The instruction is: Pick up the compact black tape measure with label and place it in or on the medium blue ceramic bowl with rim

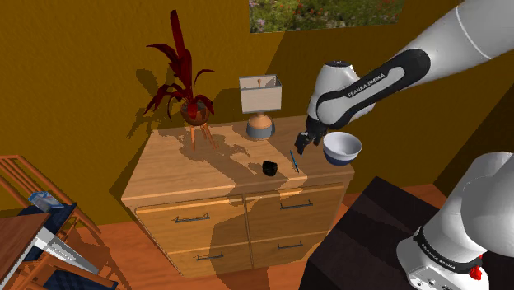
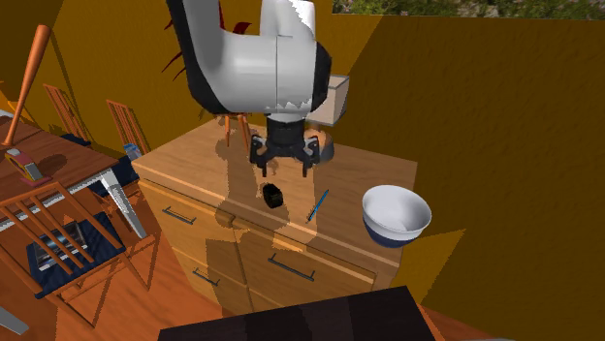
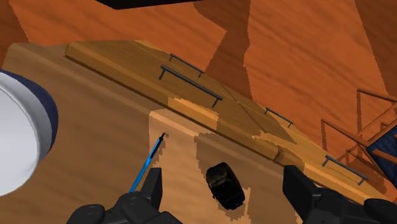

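A small black tape measure [image 1: 269,168] lies near the front edge of the wooden dresser top [image 1: 206,161]. The blue bowl with a white inside [image 1: 342,148] stands at the dresser's corner, toward the shoulder view's right. My gripper [image 1: 303,144] hangs open above the dresser between the two. In the wrist view the tape measure [image 3: 224,184] lies below the gap of the gripper [image 3: 224,174], well apart from both fingers [image 3: 154,184]. In the second exterior view the gripper [image 2: 284,172] hovers just above the tape measure [image 2: 273,196], with the bowl [image 2: 396,215] off to the right.
A blue pen [image 1: 293,161] lies between tape measure and bowl. A lamp [image 1: 260,103] and a red-leaved plant [image 1: 185,82] stand at the dresser's back. Wooden chairs [image 2: 78,242] and a table [image 2: 39,165] with tools stand beside the dresser. The dark stand [image 1: 362,239] is at lower right.
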You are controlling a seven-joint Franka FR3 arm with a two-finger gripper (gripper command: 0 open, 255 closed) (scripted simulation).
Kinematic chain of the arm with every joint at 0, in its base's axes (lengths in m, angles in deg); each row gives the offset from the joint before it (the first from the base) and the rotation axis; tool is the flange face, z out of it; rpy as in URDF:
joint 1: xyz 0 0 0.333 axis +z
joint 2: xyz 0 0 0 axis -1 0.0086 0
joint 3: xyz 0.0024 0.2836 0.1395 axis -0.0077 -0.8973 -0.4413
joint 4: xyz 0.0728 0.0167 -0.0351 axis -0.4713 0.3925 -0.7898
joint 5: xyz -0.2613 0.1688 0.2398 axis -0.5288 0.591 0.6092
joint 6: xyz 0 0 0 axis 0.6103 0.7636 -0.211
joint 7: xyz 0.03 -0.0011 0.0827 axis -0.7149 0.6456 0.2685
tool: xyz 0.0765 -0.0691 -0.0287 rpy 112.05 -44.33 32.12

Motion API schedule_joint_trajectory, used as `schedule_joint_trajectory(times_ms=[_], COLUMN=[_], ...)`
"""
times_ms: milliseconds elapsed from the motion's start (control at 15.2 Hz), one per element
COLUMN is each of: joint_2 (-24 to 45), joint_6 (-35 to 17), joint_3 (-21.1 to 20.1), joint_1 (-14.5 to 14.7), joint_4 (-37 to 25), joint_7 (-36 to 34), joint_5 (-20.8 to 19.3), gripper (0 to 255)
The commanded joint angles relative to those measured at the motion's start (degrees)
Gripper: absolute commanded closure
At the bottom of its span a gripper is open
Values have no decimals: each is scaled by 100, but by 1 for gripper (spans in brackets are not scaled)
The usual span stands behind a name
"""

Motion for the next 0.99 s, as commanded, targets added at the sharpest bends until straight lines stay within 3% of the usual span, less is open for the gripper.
schedule_joint_trajectory(times_ms=[0,528,924], joint_2=[524,2476,3858], joint_6=[-409,-1519,-1996], joint_3=[8,-345,-749], joint_1=[72,-35,-315], joint_4=[-187,-1242,-2349], joint_7=[164,1026,1360], joint_5=[216,1273,1597], gripper=[0,0,0])
